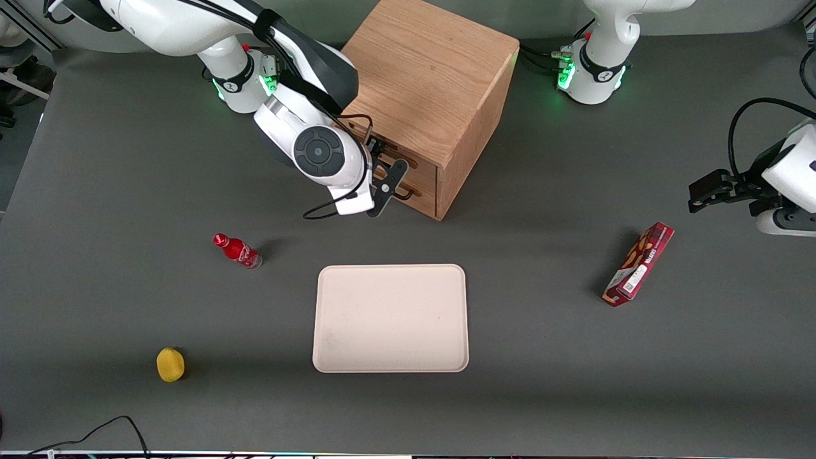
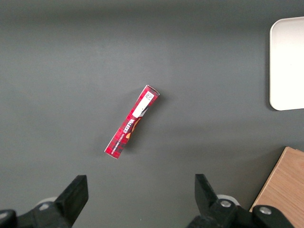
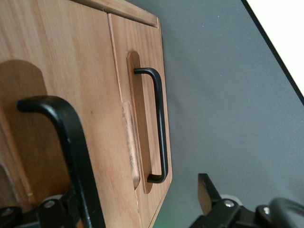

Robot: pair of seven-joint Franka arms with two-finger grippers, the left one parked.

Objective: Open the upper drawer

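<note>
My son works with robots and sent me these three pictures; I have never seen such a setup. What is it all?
Two white robot arms stand on a grey table. One picture looks at the table from the front; two come from cameras on the arms' wrists. The working arm's gripper is at the front of a wooden cabinet, its jaws open at the black handle of the upper drawer, holding nothing yet. On the table lie a tray, a red bottle, a yellow fruit and a red snack box.

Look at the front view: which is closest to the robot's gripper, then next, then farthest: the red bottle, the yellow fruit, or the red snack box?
From the gripper, at the cabinet's drawers:
1. Red bottle, nearer the camera.
2. Red snack box, toward the parked arm's end.
3. Yellow fruit, nearest the camera.
</note>
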